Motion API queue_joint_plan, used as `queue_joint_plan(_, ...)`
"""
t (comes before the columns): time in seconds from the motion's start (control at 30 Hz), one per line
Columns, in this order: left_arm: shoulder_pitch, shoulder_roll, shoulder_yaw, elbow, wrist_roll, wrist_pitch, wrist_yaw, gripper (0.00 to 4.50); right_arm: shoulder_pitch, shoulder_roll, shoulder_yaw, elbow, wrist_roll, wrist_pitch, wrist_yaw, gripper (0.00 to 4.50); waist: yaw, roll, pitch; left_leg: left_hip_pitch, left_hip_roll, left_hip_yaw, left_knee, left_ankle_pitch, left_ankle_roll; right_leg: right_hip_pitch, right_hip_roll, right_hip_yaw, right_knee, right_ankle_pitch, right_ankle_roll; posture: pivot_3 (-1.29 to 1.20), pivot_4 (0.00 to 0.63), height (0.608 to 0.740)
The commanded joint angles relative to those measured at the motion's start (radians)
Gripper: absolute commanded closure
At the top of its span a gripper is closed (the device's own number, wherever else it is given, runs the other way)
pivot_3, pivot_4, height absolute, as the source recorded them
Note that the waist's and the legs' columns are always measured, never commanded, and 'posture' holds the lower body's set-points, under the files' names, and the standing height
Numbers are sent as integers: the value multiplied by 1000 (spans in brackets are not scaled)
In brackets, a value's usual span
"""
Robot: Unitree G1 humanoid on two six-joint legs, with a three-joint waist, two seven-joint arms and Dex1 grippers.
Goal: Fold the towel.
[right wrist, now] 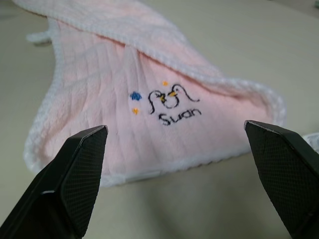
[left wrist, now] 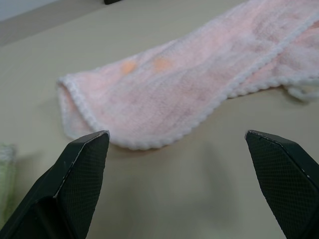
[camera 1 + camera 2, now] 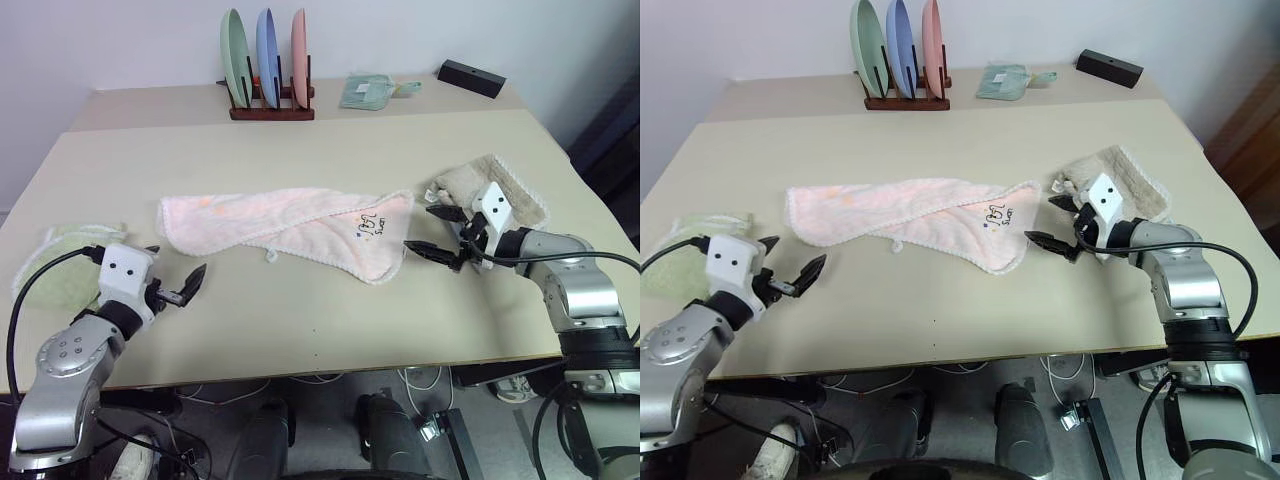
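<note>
Towel (image 3: pixel 290 230) folded lengthwise mid-table; left gripper (image 3: pixel 172 281) released near one end; right gripper (image 3: pixel 440 232) released beside marked end.

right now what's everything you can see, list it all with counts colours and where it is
pink towel: 1, pale pink with white edging and a small dark mark, lying loosely lengthwise at the table's middle
green towel: 1, light green, at the table's left edge
beige towel: 1, beige, at the right, behind the right claw
plates: 3, green, blue, pink, upright in a dark rack at the back
small cloth: 1, pale green, back, right of the rack
box: 1, black, back right
table: 1, beige
left claw: 1, black, open, near the pink towel's left end
right claw: 1, black, open, beside its right end
</note>
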Motion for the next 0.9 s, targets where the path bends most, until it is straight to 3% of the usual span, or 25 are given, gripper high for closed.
queue_joint_plan(0.03, 0, -2, 9, -22, 7, -15, 15, 34, -13, -6, -6, -27, 0, -12, -3, 0, 0, 0, 0, 0, 0, 0, 0, 0, 0, 0, 0, 0, 0, 0, 0, 0, 150, 740)
queue_joint_plan(0.5, 42, 21, 34, -36, 27, -42, 20, 34, -37, 66, 52, -25, -25, -32, -32, 0, 0, 0, 0, 0, 0, 0, 0, 0, 0, 0, 0, 0, 0, 0, 0, 0, 150, 740)
queue_joint_plan(0.73, 6, 129, -165, -67, 139, -60, -62, 34, -30, 108, 82, -87, 8, 33, -27, 0, 1, 0, 0, 0, 0, 0, 0, 0, 0, 0, 0, 0, 0, 0, 0, 0, 150, 740)
queue_joint_plan(0.9, -114, 208, -283, 84, 314, -116, -38, 34, 44, 130, 84, -172, -12, 30, -86, 0, 1, 0, 0, 0, 0, 0, 0, 0, 0, 0, 0, 0, 0, 0, 0, 0, 150, 740)
